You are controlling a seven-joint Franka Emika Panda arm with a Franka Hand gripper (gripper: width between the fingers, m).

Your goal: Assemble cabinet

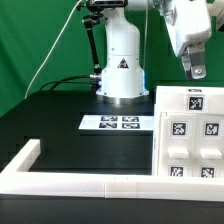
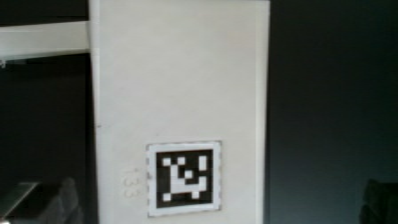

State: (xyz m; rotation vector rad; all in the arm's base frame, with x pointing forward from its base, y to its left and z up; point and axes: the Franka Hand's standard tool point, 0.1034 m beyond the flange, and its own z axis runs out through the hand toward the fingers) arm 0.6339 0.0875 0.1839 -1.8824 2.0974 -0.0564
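Observation:
The white cabinet, a blocky box with several black-and-white tags, stands at the exterior view's right. My gripper hangs just above its far top edge. In the wrist view a tall white cabinet panel with one tag fills the middle. My gripper is open, and its dark fingertips show wide apart on either side of the panel. They hold nothing. They do not touch it.
The marker board lies flat on the black table in front of the robot's white base. A long white rail frame borders the table's near edge and left corner. A green curtain hangs behind.

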